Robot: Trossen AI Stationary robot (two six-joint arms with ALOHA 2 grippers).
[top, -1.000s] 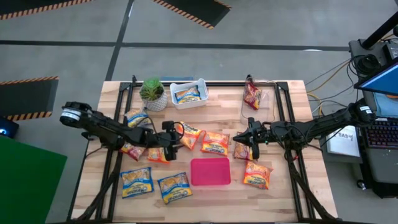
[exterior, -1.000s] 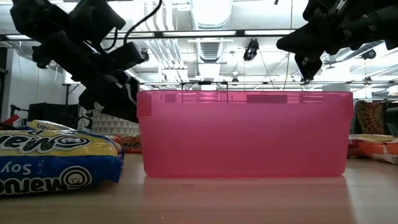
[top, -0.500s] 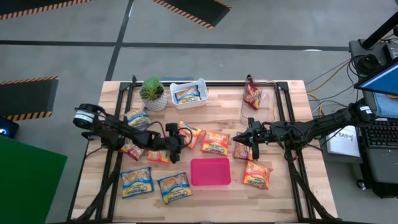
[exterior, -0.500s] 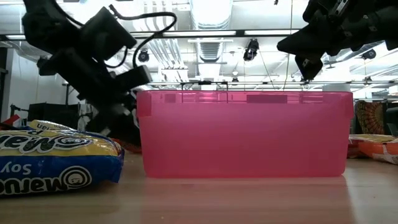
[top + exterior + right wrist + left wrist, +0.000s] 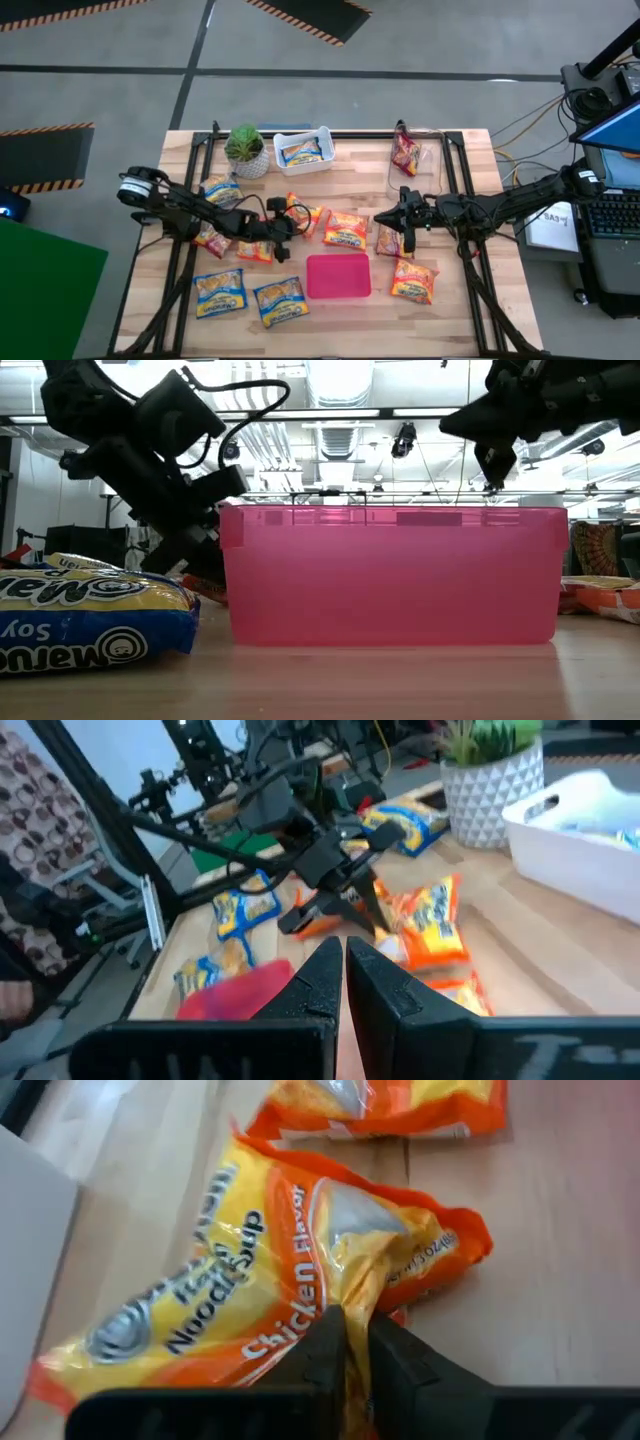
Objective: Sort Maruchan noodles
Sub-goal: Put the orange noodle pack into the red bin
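Observation:
Several Maruchan noodles packets lie flat on the wooden table. My left gripper point(image 5: 287, 222) is low at mid table, shut on an orange-yellow chicken packet point(image 5: 305, 215) that fills the left wrist view point(image 5: 230, 1280). A second orange packet point(image 5: 346, 228) lies just to its right. My right gripper point(image 5: 404, 225) hangs shut and holds nothing, above the table beside a reddish packet point(image 5: 388, 241). Blue-and-yellow packets point(image 5: 218, 291) point(image 5: 281, 300) lie near the front left. My left gripper pinches a raised fold of the packet's wrapper point(image 5: 352, 1285) between its two fingers point(image 5: 325, 1342), close to one end of the packet. The fingers come from the table's left, slanting down. The wrapper puckers up at the pinch while the packet rests on the table.
A pink bin point(image 5: 338, 276) stands near the front middle and fills the low view point(image 5: 390, 575). At the back stand a white bin point(image 5: 303, 150) holding a blue packet, a clear bin point(image 5: 415, 155) holding a dark red one, and a potted plant point(image 5: 245, 150).
My left gripper has gone down and toward the table's right onto the orange-yellow packet, and has shut on its wrapper. The packet stays where it lay.

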